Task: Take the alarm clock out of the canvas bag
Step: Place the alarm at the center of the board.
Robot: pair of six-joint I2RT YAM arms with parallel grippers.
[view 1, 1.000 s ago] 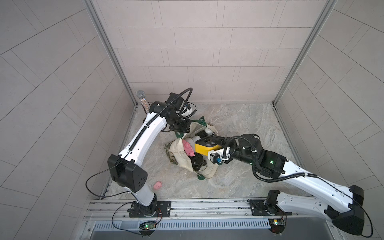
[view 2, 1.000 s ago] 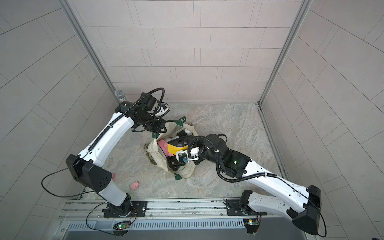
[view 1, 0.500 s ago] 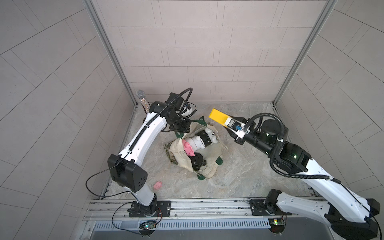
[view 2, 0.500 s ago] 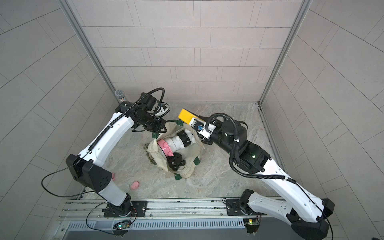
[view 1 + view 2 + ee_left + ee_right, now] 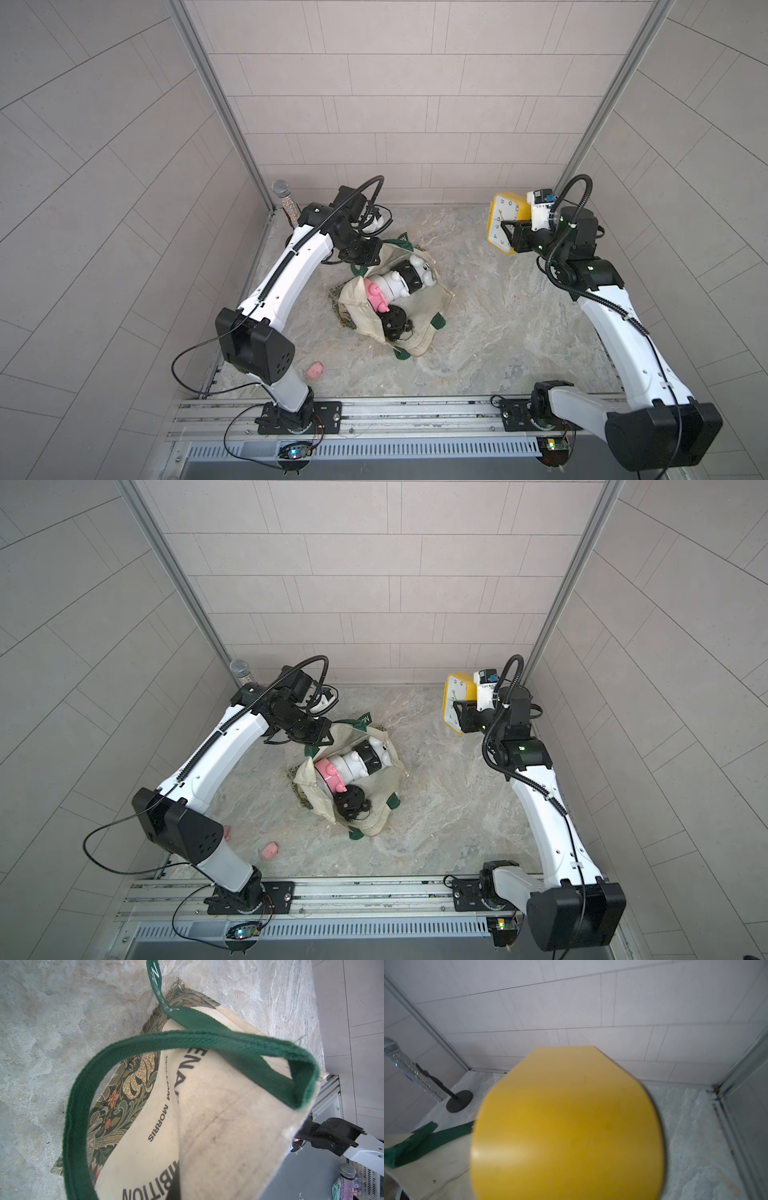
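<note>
— Yellow casing, white dial: that is the alarm clock [image 5: 498, 216], and the right hand [image 5: 510, 233] has it clamped between its fingers. It is raised clear of the desk [image 5: 498, 332], dial turned toward the left arm's side.

— Where is it against the bag?

— Well apart. The canvas bag [image 5: 424, 309] lies on the desk, out to that hand's side and lower, between the two arms. No part of the clock touches it. The right wrist view is mostly blurred yellow casing, with a strip of cream canvas and green strap past its edge.

— And the left hand?

— The left hand [image 5: 362, 255] is closed at the bag's far rim. The canvas rises to it there, so it looks pinched on the cloth, though the fingers themselves are hidden. In the left wrist view a dark green strap handle [image 5: 187, 1041] loops close below it. The strap crosses the dark lettering, and the green patterned band [image 5: 116, 1095] lies beyond.

— What lies past that hand?

— Just beyond it, in the bag's open mouth, a white-and-black toy figure [image 5: 405, 278] lies on its side. A pink piece [image 5: 374, 296] touches it, and a black round thing [image 5: 395, 323] sits a little farther on.

— Farther still?

— A small pink lump [image 5: 316, 370] lies on the desk near the left arm's base. Behind the left hand, in the corner, a glittery microphone [image 5: 284, 199] leans on a stand.
</note>
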